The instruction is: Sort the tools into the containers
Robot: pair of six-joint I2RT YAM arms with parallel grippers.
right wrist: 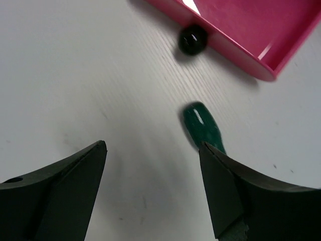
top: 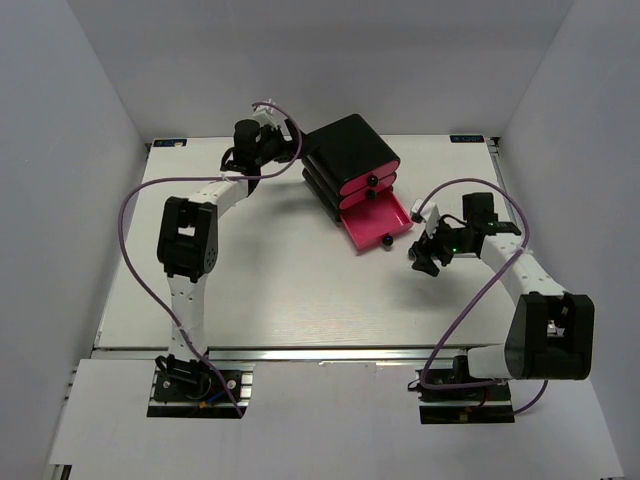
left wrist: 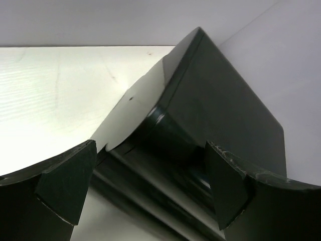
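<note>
Right pincer (right wrist: 153,150) over screwdriver (right wrist: 202,125), near drawer (right wrist: 235,52)

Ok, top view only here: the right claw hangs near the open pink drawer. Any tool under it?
Observer: Yes. The right wrist view shows a green handle lying on the table, just short of the drawer and its black knob.
Operator: Gripped?
Observer: No. The right claw is open, nothing between its fingers; the handle's near end runs behind one of them.
Operator: And the left claw?
Observer: The left claw is open, close against a rounded corner of the black box; contact I cannot tell.
</note>
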